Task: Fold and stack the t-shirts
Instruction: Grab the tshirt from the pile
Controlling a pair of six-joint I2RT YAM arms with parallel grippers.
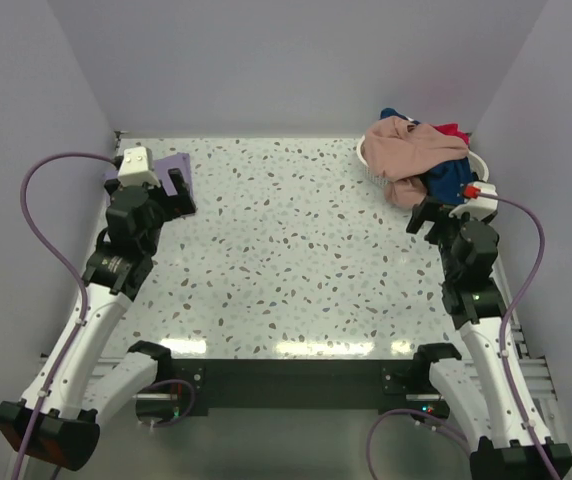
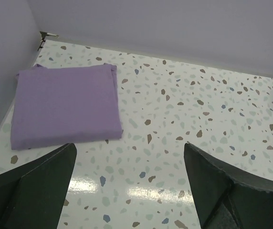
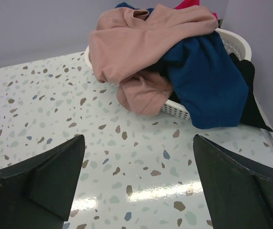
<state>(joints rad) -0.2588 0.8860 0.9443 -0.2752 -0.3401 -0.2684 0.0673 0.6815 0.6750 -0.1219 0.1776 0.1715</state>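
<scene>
The left gripper (image 2: 129,145) has its two dark fingers spread wide with nothing between them. It hovers over the table (image 1: 286,250) toward 10 o'clock in the overhead view. The right gripper (image 3: 139,138) is just as widely parted and likewise holds nothing. It hangs toward 2 o'clock, just short of the basket.

The table is a pale terrazzo surface speckled brown, grey and blue, with light walls on three sides.

A white slatted laundry basket (image 3: 232,40) sits in the far right corner, at about 1 o'clock. Unfolded t-shirts are heaped in it and spill over its near rim.

The dusty-pink t-shirt (image 3: 141,38) is the biggest of the heap. It lies on top, and one fold droops over the near rim at 6 o'clock until it touches or almost touches the tabletop.

The navy blue t-shirt (image 3: 208,81) lies beside and partly under the pink one. It hangs down the basket's outside at about 5 o'clock.

The plain lavender t-shirt (image 2: 65,105) is well apart from the rest, in the far left corner at 11 o'clock. It is folded into a flat, neat rectangle just ahead of the left gripper's left finger.

A black t-shirt (image 3: 248,95) trails from the basket at 3 o'clock, next to the right wall.

Only a small red t-shirt (image 3: 186,5) edge shows, at 12 o'clock behind the pink cloth.
</scene>
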